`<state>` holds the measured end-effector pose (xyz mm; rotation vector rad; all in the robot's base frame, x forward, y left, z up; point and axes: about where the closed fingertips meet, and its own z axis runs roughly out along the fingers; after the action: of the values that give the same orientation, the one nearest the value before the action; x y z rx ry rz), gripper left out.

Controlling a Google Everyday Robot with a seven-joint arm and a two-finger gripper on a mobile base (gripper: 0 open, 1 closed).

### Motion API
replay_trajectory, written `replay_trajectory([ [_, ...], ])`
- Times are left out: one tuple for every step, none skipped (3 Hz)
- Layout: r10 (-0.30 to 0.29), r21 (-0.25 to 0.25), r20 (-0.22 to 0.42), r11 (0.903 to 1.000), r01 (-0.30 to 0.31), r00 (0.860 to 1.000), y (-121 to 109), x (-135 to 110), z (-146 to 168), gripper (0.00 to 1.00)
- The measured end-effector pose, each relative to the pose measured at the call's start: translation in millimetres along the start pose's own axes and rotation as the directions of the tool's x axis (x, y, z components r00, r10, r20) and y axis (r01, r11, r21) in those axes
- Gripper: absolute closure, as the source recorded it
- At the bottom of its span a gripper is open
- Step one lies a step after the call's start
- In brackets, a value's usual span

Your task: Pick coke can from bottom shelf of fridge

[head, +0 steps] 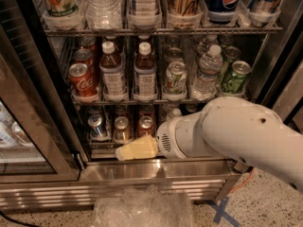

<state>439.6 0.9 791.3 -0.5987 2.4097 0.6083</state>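
Fridge (pixel 156 172) door open, racks stocked. White arm (pixel 246 132) comes in from the right, crossing in front of the right half of the bottom shelf (pixel 100 145). Clear plastic bag (pixel 142 211) on the floor below the bottom shelf. Gripper (pixel 137 148) sits at the bottom shelf's front rail, mid-width, pointing left; can't tell if it's apart or together, nothing visibly held. Coke can (pixel 145 125) upright on the bottom shelf, front row, just behind and above the gripper. Gold-brown can (pixel 121 128) and blue can (pixel 97 126) on the same shelf, further left.
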Motion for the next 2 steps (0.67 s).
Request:
replay_trajectory([
  [0.000, 0.000, 0.000, 1.0000, 0.000, 1.000, 0, 0, 0, 0.00],
  [0.033, 0.006, 0.031, 0.9994, -0.033, 0.999, -1, 5, 17, 0.00],
])
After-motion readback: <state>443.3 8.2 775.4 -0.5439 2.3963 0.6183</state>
